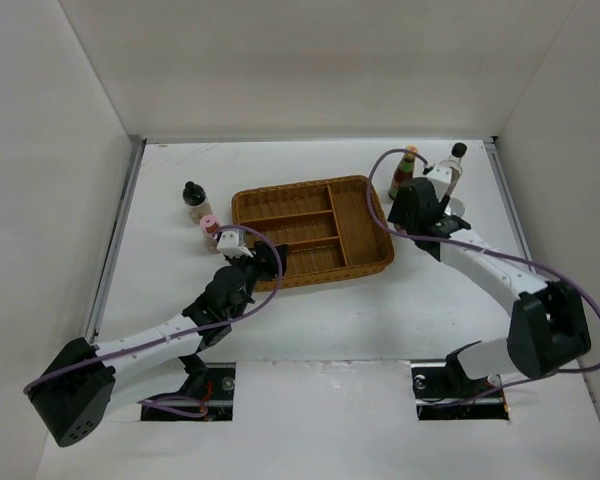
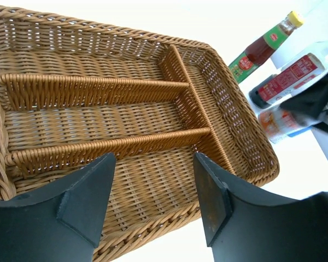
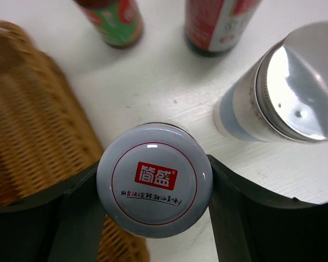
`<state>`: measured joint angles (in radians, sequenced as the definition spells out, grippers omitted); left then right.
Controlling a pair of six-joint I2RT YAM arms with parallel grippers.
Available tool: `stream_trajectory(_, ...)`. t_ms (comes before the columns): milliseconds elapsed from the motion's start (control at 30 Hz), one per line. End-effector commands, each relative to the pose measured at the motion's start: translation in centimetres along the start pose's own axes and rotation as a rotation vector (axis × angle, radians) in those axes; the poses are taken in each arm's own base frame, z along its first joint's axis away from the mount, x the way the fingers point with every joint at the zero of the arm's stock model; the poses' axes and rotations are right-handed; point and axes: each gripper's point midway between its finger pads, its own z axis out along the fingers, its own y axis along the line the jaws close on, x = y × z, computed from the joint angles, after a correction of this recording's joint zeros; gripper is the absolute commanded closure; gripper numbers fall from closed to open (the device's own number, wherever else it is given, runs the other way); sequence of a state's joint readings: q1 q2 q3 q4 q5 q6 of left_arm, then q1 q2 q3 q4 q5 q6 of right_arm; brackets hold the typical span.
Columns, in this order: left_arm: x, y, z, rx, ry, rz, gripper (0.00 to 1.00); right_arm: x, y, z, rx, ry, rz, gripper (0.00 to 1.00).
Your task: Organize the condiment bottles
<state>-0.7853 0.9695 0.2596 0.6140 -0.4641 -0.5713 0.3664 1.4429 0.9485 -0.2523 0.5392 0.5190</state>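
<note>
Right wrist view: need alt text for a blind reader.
A grey-lidded jar with a red logo sits between the fingers of the right end effector. A silver-lidded jar stands right, two bottle bases above, the wicker tray left.

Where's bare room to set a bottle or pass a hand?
Free: all four compartments of the brown wicker divided tray; white table in front of it, between left arm and right arm; strip behind it. Crowded: right of it, around green-red yellow-capped bottle and tall dark-red black-capped bottle; left of it, by tiny pink-capped jar.
</note>
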Motion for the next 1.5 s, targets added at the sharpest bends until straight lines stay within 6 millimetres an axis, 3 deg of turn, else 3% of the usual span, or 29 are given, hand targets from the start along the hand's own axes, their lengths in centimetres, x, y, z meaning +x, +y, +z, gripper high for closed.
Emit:
stream_trajectory(0,-2.2,-0.9,-0.2,0.041,-0.079,-0.035,0.42,-10.1,3.6,-5.6,-0.125,-0.281,0.112,0.51)
stream_trajectory(167,-2.3,-1.3,-0.4,0.059,-0.081,-0.038,0.4,-11.8,9.9,-6.9,-0.29,-0.306,0.062,0.5)
stream_trajectory(333,-1.8,-0.8,-0.1,0.047,-0.068,-0.033,0.4,-11.3,15.8,-4.2,-0.375,-0.257,0.01,0.5)
stream_trajectory(600,-2.3,-0.8,-0.4,0.064,-0.083,-0.047,0.38,-8.9,19.2,0.8,-0.353,-0.199,-0.052,0.5)
stream_trajectory(767,-1.8,-0.5,0.0,0.053,-0.068,-0.042,0.38,-7.8,20.2,2.6,-0.349,-0.193,-0.058,0.5)
stream_trajectory(1000,-1.5,-0.5,0.2,0.057,-0.064,-0.041,0.38,-6.9,20.1,4.6,-0.324,-0.183,-0.05,0.46)
stream_trajectory(1167,-1.5,-0.4,0.3,0.056,-0.065,-0.041,0.38,-6.2,19.8,5.5,-0.312,-0.165,-0.046,0.22)
stream_trajectory(1300,-1.4,-0.8,0.3,0.063,-0.062,-0.041,0.38,-7.5,19.3,3.4,-0.327,-0.19,-0.031,0.12)
stream_trajectory(1400,-1.5,-0.4,0.3,0.055,-0.063,-0.042,0.38,-9.4,17.8,-0.1,-0.345,-0.231,-0.012,0.1)
stream_trajectory(1467,-1.8,-0.7,0.1,0.068,-0.071,-0.049,0.38,-10.2,15.5,-2.7,-0.339,-0.264,0.009,0.11)
